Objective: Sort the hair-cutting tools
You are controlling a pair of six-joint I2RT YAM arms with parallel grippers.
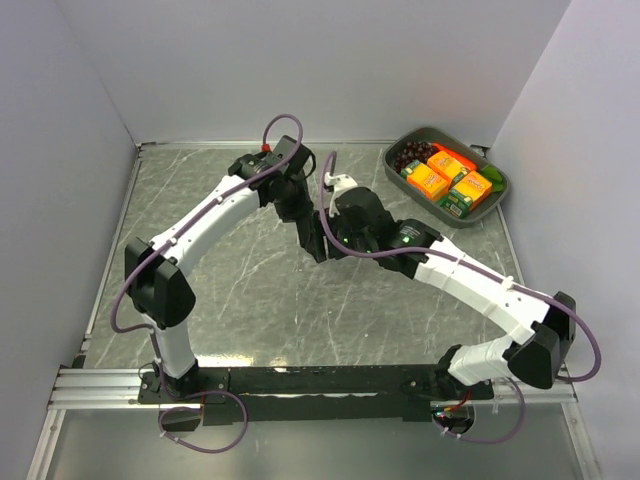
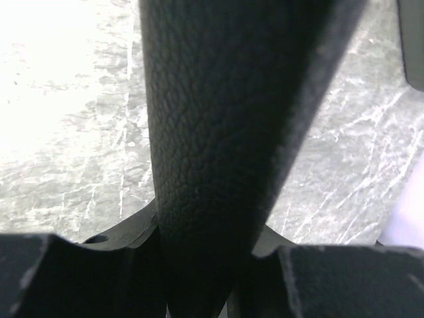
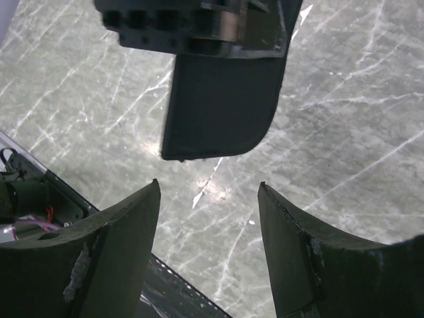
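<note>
Left hand (image 2: 205, 281) grips the black case (image 2: 218, 132), its grain showing only wrist-close.

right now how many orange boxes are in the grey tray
3, all in the grey tray at far right: left orange box, middle orange box, right orange box. Others may be hidden beneath.

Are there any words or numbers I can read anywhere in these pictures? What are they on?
No text can be read.
Orange and green boxes in the bin: some print, too small and blurred to read.
Black case: no writing shows.
</note>
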